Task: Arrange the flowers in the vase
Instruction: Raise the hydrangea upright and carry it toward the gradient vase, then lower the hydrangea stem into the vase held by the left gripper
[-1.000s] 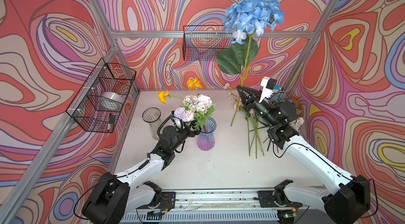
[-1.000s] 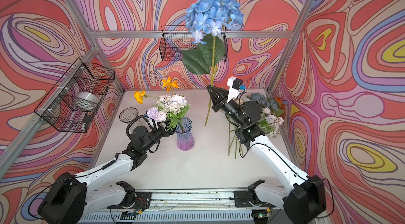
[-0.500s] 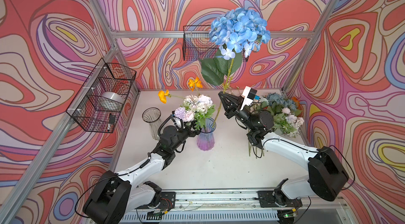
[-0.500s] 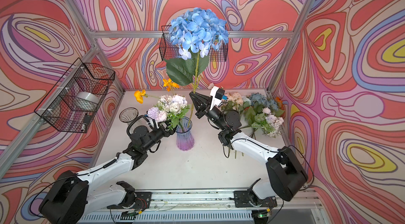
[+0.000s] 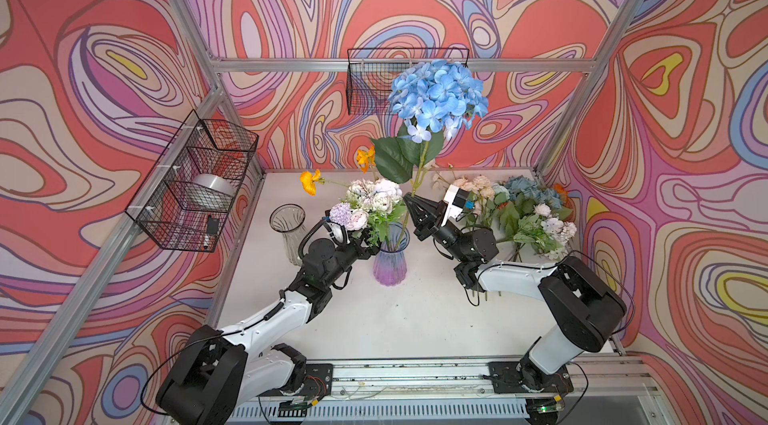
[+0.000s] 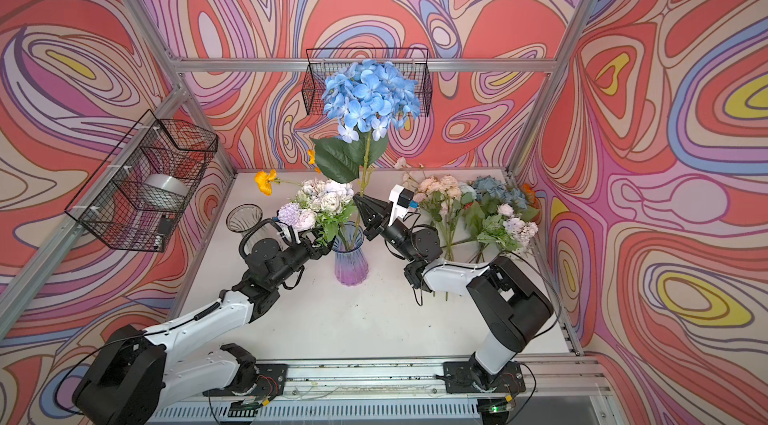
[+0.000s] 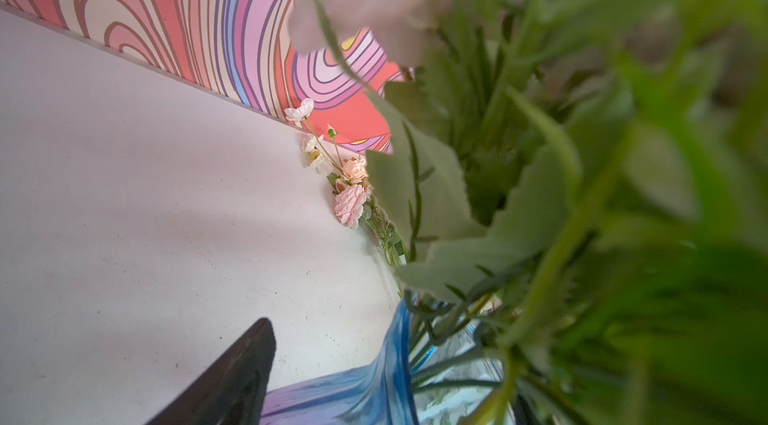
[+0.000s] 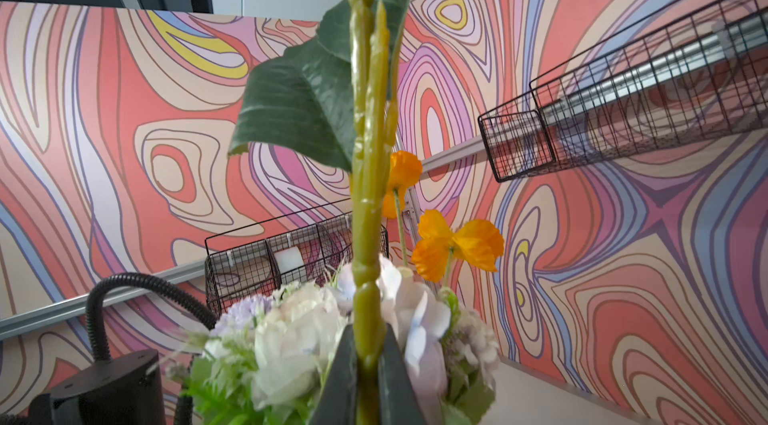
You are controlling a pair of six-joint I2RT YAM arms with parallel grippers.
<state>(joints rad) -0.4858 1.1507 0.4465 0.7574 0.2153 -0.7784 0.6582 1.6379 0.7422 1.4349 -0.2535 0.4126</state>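
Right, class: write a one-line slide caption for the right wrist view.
Right gripper shut on the hydrangea stem, with the pastel bunch and orange poppies beyond it.

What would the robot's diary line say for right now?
right gripper: shut on blue hydrangea stem | stem end: at purple vase mouth | left gripper: by pastel bunch, grip unclear
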